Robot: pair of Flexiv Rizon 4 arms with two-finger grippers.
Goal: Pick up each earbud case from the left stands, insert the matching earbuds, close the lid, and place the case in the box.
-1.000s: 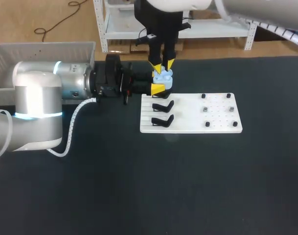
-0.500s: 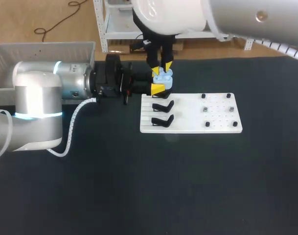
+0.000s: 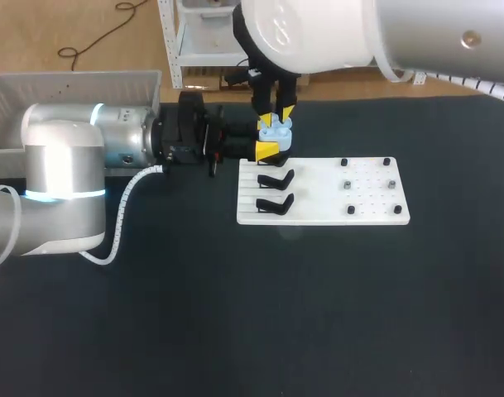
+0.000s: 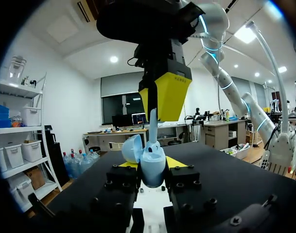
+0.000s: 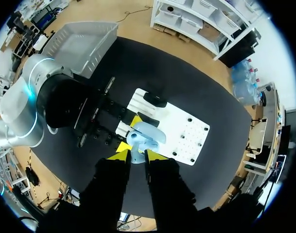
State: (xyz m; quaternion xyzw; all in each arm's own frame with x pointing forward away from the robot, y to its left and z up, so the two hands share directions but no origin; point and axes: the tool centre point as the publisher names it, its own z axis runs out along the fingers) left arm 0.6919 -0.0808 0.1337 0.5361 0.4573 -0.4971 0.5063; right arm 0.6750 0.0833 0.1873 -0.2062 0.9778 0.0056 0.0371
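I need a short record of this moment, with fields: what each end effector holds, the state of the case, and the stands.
left end effector: shut on case
right end effector: shut on earbud, above the case
lid: open
earbud: stem upright, lower end at the case
stands: three, black, empty, on the board

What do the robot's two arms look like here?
The left arm is silver-grey with rounded links, a glowing light-blue ring, a black wrist unit and a white spiral-wrapped cable. The right arm is glossy silver-white. Both have black jaws tipped bright yellow.
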